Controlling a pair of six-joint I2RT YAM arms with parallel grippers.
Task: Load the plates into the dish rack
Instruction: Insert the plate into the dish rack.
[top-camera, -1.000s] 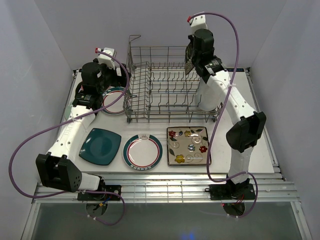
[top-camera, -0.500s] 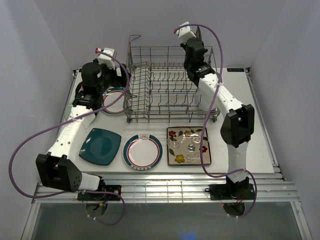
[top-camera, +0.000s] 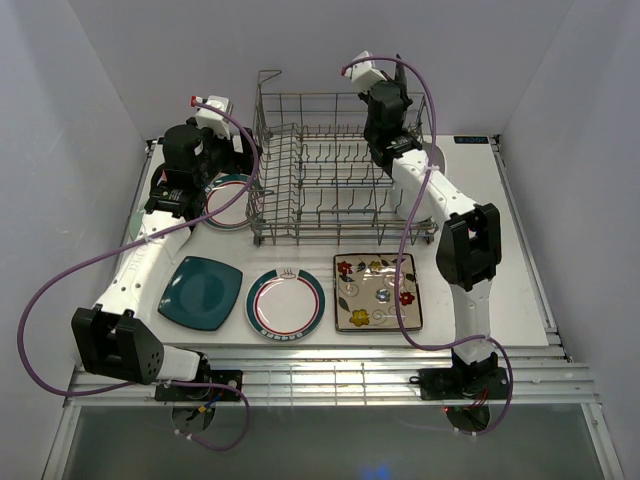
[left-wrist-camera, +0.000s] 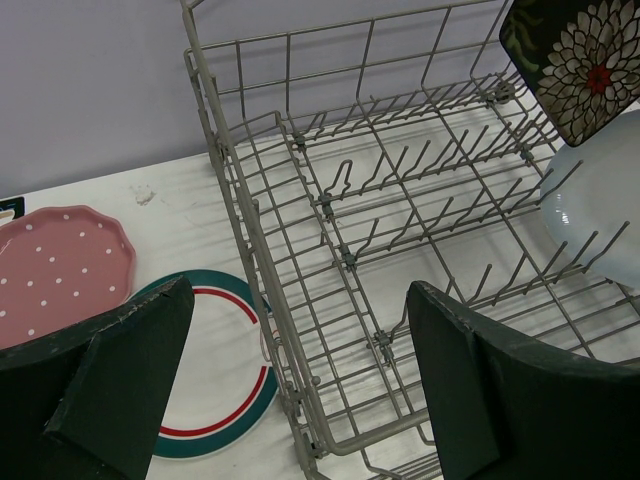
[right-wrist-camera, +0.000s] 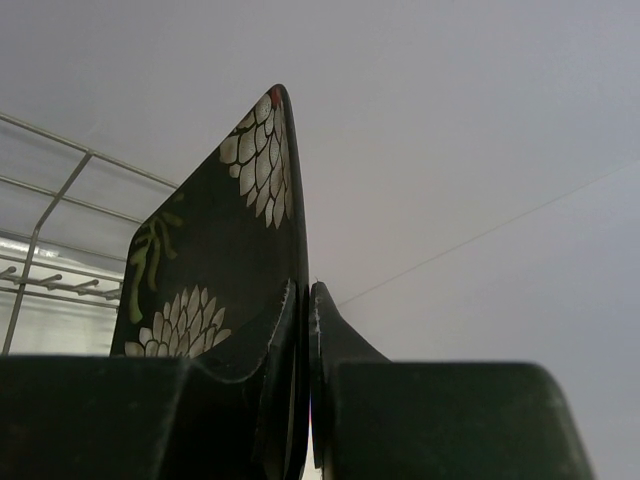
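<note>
One plate in hand: your right gripper (right-wrist-camera: 305, 300) pinches the dark floral plate (right-wrist-camera: 215, 270) by its rim; plate stands on edge, above the rack's (top-camera: 262, 150) far right end. Left gripper (left-wrist-camera: 300, 370) is spread wide, holding nothing, over the round plate (left-wrist-camera: 225, 400) just left of the rack. Pale plate (left-wrist-camera: 600, 200) sits at the rack's right side; can't tell if it's inside. Risks: the grip is thin, so the plate may pivot or slip if it clips a wire going down; miss the tines and it tips flat; drift right and it knocks the pale plate.
</note>
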